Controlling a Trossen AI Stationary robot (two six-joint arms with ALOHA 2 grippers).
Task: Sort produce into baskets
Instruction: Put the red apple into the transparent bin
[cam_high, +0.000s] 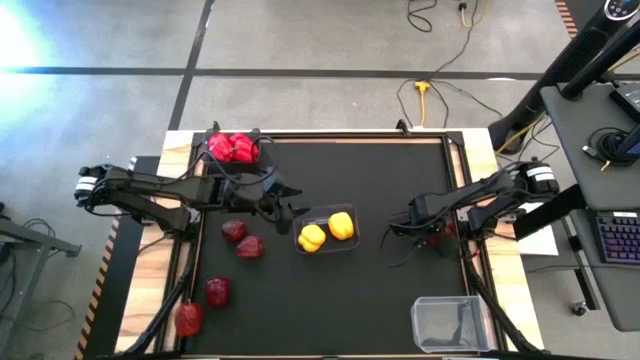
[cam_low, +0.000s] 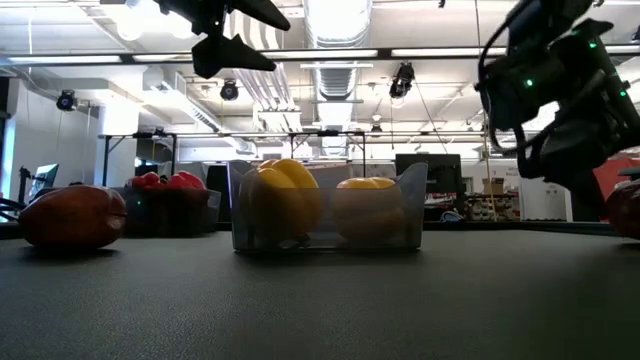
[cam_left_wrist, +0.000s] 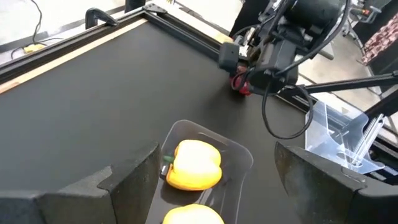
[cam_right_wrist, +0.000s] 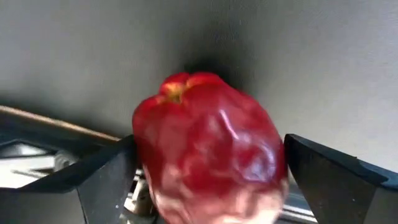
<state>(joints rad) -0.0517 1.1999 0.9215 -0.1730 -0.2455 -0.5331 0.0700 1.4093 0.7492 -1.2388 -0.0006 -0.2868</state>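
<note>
My right gripper (cam_high: 430, 234) is at the table's right side, shut on a dark red apple (cam_right_wrist: 208, 155). My left gripper (cam_high: 291, 212) is open and empty, raised above the table beside a clear basket (cam_high: 352, 240) that holds two yellow peppers (cam_high: 341, 225). A dark grey basket (cam_high: 262, 150) at the far left holds red peppers (cam_high: 230, 147). Several dark red apples (cam_high: 250, 246) lie on the mat at the left. An empty clear basket (cam_high: 447, 322) stands at the near right. My right gripper pinches the apple's two opposite sides (cam_right_wrist: 140, 165) between its two fingers. The fingers slant down from the table's right side. The apple's stem end (cam_right_wrist: 174, 90) points away from the wrist. In the low view the apple (cam_low: 628, 208) sits about at table level.
The black mat's raised frame (cam_high: 455, 160) runs close behind my right gripper. Two apples (cam_high: 217, 291) lie near the front left corner. Open mat lies between the yellow-pepper basket and the empty clear basket.
</note>
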